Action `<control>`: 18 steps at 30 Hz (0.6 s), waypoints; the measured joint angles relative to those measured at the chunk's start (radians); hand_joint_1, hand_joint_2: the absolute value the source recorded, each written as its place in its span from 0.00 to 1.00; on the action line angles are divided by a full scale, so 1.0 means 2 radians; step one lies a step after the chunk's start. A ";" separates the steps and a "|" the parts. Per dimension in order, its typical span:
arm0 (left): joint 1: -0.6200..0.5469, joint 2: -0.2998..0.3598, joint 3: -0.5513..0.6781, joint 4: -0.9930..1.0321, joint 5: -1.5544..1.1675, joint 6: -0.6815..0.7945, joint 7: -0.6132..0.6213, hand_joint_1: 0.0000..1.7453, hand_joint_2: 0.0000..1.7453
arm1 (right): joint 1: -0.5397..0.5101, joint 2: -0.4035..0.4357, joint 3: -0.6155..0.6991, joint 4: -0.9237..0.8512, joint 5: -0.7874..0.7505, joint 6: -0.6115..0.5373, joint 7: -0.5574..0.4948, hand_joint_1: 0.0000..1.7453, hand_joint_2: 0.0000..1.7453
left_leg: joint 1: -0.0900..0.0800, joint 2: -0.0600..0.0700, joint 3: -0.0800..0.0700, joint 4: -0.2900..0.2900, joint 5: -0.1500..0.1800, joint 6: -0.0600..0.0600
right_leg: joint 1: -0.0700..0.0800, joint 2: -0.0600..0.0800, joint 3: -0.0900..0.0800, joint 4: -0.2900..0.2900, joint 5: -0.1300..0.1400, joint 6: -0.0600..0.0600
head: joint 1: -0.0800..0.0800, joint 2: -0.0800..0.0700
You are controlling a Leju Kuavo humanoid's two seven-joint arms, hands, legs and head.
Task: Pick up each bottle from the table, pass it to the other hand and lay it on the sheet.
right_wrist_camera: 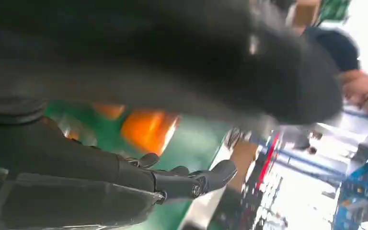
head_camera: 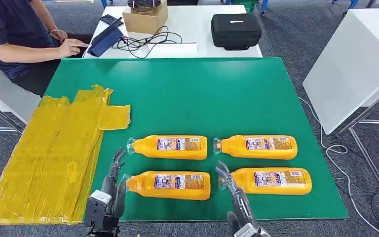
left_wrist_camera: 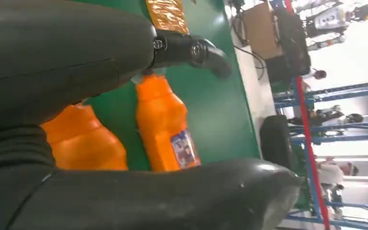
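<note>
Stood at the first pick: left hand (head_camera: 109,190) and right hand (head_camera: 233,192) both spread, empty. Needed closing on nearest bottle (head_camera: 169,185); sheet (head_camera: 49,153) bare.

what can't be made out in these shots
- Bottle labels: print too small, head view.
- Near-left bottle: mostly hidden by the left hand, left wrist view.
- Bottles: blurred, half covered by the right hand, right wrist view.
- Person: cut off by the frame edge, head view.
</note>
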State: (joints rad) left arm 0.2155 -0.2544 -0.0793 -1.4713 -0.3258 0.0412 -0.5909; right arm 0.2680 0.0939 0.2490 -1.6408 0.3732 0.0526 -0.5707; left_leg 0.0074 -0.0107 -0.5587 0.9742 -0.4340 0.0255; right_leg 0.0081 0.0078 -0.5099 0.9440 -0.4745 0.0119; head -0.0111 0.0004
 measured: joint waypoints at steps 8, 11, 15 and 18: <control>-0.002 -0.007 0.046 0.010 0.013 -0.045 -0.008 0.00 0.00 | 0.041 0.029 -0.137 -0.095 0.147 0.041 0.027 0.00 1.00 | 0.000 0.000 0.000 0.000 0.000 0.000 | 0.000 0.000 0.000 0.000 0.000 0.000 | 0.000 0.000; -0.003 -0.012 0.056 0.013 0.013 -0.054 -0.010 0.00 0.00 | 0.053 0.034 -0.184 -0.124 0.203 0.037 0.028 0.00 1.00 | 0.000 0.000 0.000 0.000 0.000 0.000 | 0.000 0.000 0.000 0.000 0.000 0.000 | 0.000 0.000; -0.003 -0.016 0.065 0.017 0.013 -0.057 -0.010 0.00 0.00 | 0.067 0.037 -0.223 -0.144 0.211 0.037 0.021 0.00 1.00 | 0.000 0.000 0.000 0.000 0.000 0.000 | 0.000 0.000 0.000 0.000 0.000 0.000 | 0.000 0.000; -0.003 -0.019 0.069 0.018 0.013 -0.058 -0.010 0.00 0.00 | 0.070 0.039 -0.235 -0.151 0.217 0.035 0.020 0.00 1.00 | 0.000 0.000 0.000 0.000 0.000 0.000 | 0.000 0.000 0.000 0.000 0.000 0.000 | 0.000 0.000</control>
State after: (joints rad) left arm 0.2095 -0.2926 0.0580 -1.4363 -0.2991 -0.0744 -0.6115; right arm 0.4078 0.1709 -0.2205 -1.9421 0.8080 0.1228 -0.5310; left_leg 0.0073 -0.0104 -0.5584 0.9743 -0.4347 0.0248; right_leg 0.0082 0.0079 -0.5099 0.9438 -0.4746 0.0119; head -0.0114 0.0004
